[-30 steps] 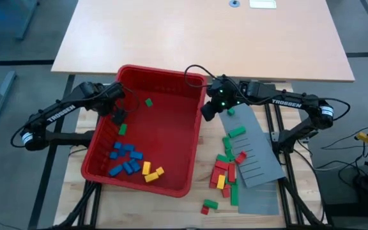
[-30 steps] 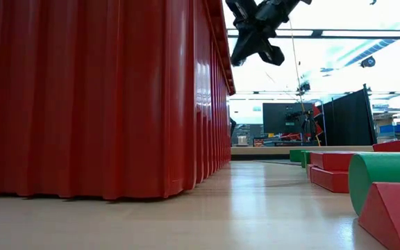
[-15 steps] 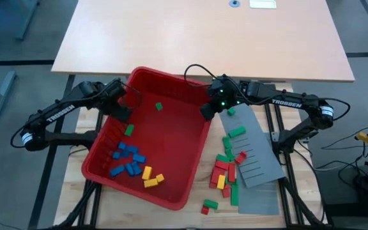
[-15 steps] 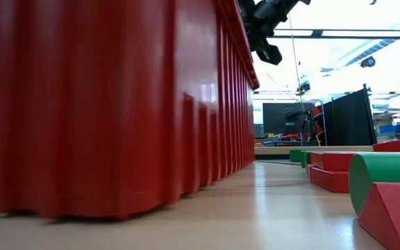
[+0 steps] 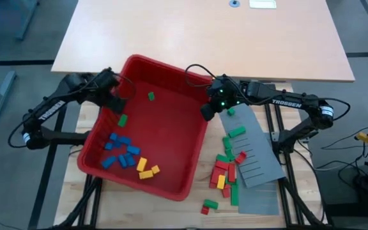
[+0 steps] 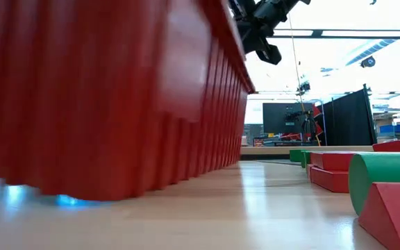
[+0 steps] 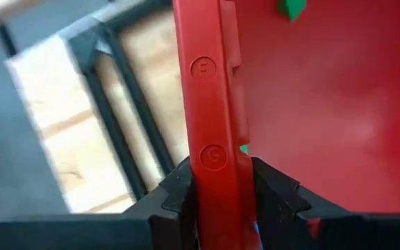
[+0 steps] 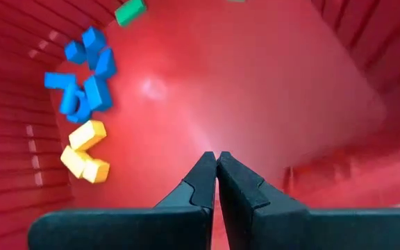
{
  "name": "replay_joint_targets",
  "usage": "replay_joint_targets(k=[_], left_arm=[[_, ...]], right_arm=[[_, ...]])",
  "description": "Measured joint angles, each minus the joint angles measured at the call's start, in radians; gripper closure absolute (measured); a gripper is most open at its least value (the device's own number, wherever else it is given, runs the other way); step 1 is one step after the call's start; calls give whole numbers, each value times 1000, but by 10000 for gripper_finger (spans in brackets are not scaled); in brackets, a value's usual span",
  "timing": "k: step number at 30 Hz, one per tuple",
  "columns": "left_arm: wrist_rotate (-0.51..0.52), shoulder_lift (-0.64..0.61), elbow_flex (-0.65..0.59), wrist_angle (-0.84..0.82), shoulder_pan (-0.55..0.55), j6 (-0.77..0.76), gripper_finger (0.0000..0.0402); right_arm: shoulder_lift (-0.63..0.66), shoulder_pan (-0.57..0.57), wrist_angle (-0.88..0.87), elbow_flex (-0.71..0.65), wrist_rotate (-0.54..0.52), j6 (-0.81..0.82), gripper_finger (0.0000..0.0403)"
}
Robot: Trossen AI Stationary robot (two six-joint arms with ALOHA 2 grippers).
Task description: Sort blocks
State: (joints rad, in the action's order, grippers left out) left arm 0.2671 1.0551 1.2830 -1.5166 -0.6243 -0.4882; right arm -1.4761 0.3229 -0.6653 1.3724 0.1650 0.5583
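Clamped onto the bin's rim, the left claw (image 7: 217, 191) is gripping the red bin (image 5: 171, 96) partway along its left side, fingers pressed on either side of the wall. The right claw (image 8: 217, 167) is hanging over the opposite rim with its fingers pinched together on nothing.

Blocks are lying in two groups. Inside the bin, blue blocks (image 5: 119, 152) and yellow blocks (image 5: 144, 168) are bunching toward the 7 o'clock corner, with two green blocks (image 5: 122, 119) apart nearer 11 o'clock. Outside, red and green blocks (image 5: 225, 165) are spreading over the table (image 5: 56, 211) and a grey slotted panel (image 5: 255, 153) at the bin's 3 o'clock.

From the right claw the outside pile is sitting toward 6 o'clock, and that arm is clearly nearer it; most of those blocks are lying lengthwise along 12–6. In the low view the bin's near edge is possibly lifting off the table, though that is hard to confirm. The pile's lower layers are overlapping and hard to count.
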Motion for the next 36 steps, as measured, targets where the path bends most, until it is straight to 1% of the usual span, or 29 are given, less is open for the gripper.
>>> replay_joint_targets(k=[1,3,5,9,17,25,28,32,36], left_arm=[[23,3,29,-20,-1,-1,313],[27,18,85,-58,-2,-11,315],[46,29,128,-62,0,-20,315],[33,51,190,-65,0,-23,316],[25,101,234,-63,3,13,316],[-28,134,334,-61,7,35,319],[-27,135,353,-39,8,47,319],[-3,137,359,-39,6,51,319],[-4,138,369,-52,14,50,319]], right_arm=[[0,0,1,0,0,0,403],[0,0,7,0,0,-1,403],[0,0,16,0,-1,-1,403],[0,-2,32,0,-4,0,403],[0,-11,47,0,-8,8,403],[0,-11,50,0,-9,19,403],[0,-11,50,0,-9,21,403],[0,-11,51,0,-13,20,403],[0,-11,51,0,-28,22,403]])
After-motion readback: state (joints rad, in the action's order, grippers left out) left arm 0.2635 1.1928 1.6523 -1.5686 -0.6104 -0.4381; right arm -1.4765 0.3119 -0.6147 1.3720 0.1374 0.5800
